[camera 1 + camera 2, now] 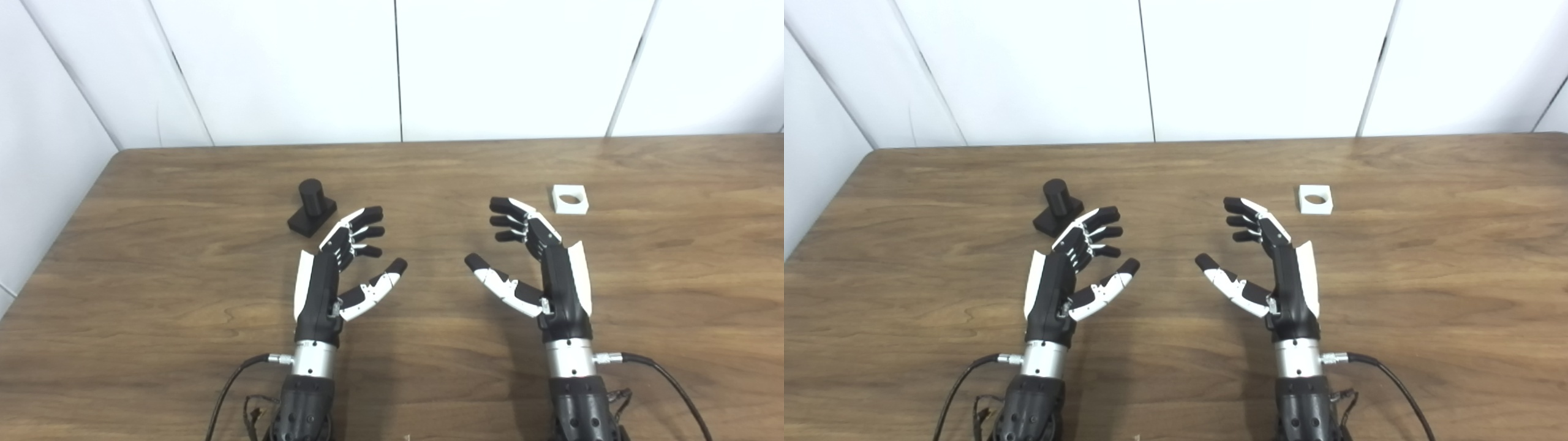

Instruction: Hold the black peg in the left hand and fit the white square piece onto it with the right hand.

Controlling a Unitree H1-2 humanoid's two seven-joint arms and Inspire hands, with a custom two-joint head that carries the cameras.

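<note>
Black cylindrical peg on a square base [312,207] stands toward the wooden counter's [429,380] far-left corner; white square piece with a round hole [570,199] lies far-right. Left hand [343,269] and right hand [539,263] hold nothing, fingers apart.

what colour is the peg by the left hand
Black peg, base included; clearest in the left eye view.

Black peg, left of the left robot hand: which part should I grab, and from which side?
Probably the square base of the black peg, from its right, where the open left robot hand waits. The peg stands upright on the table, and the round post must stay bare for the hole in the white square piece. The right robot hand is open too.
</note>
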